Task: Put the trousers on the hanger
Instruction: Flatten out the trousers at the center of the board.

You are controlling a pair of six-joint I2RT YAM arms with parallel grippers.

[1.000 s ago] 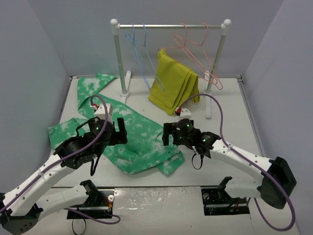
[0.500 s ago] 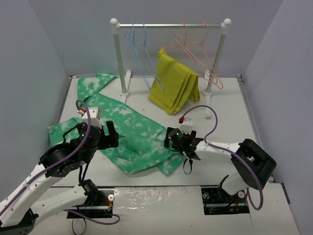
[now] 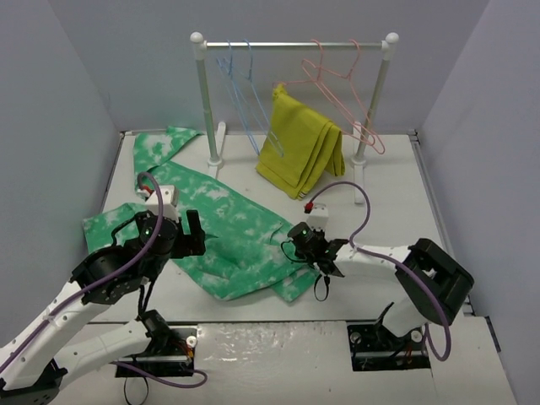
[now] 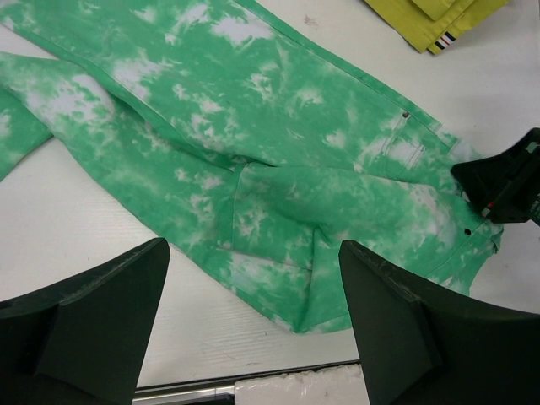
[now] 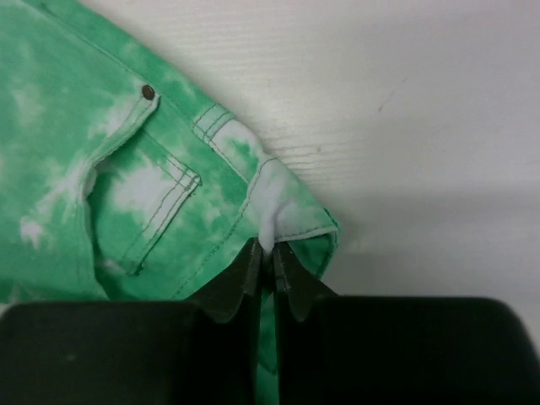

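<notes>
The green, white-blotched trousers (image 3: 228, 224) lie spread flat across the left half of the table, also seen in the left wrist view (image 4: 278, 160). My right gripper (image 3: 295, 246) is low at their right edge. In the right wrist view it (image 5: 266, 251) is shut on a pinched fold at the waistband corner (image 5: 278, 215), next to a pocket (image 5: 143, 194). My left gripper (image 3: 195, 234) hovers open over the near left part of the trousers, nothing between its fingers (image 4: 253, 249). A light-blue hanger (image 3: 240, 93) hangs from the rail at the back, beside another alike.
The white rack's rail (image 3: 291, 44) spans the back of the table, with pink hangers (image 3: 337, 84) on its right half. A mustard-yellow folded garment (image 3: 299, 148) leans under them. The right gripper's black body (image 4: 506, 186) shows in the left wrist view.
The right gripper dropped to the trousers' right edge and closed on the waistband corner. The left arm drew back toward the near left and has stayed open.
</notes>
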